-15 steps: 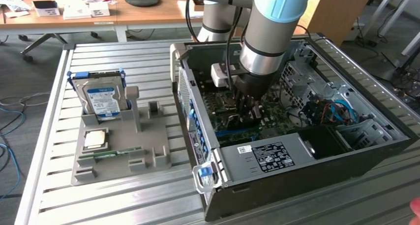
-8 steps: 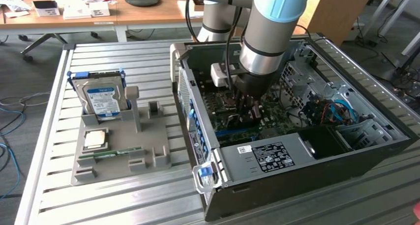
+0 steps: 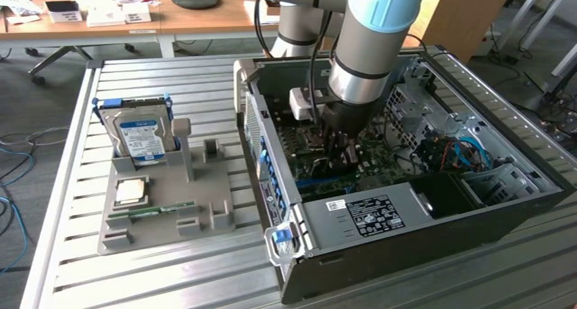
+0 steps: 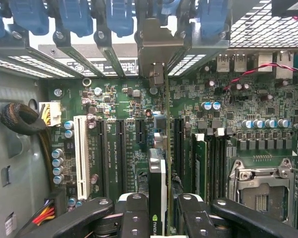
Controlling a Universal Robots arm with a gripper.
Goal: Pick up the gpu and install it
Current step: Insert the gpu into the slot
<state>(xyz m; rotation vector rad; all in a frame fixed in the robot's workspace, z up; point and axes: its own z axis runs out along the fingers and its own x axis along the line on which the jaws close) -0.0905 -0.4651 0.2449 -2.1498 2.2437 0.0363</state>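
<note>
- Tool (image 4: 161, 210) down inside the computer case (image 3: 505, 207), gripping the gpu (image 4: 157, 186) by its edge.
- Gpu standing on edge over the green board (image 4: 119, 148), its metal end by the back slots.
- Could miss the slot and bend if tilted or pushed hard.
- Slatted metal bench (image 3: 180, 275); gray tray (image 3: 167, 218) with hard drive (image 3: 140, 136); desks (image 3: 207, 15) behind.

Matt grey metal case (image 3: 505, 207), ribbed metal table (image 3: 162, 282), seemingly plastic grey tray (image 3: 207, 187)
</note>
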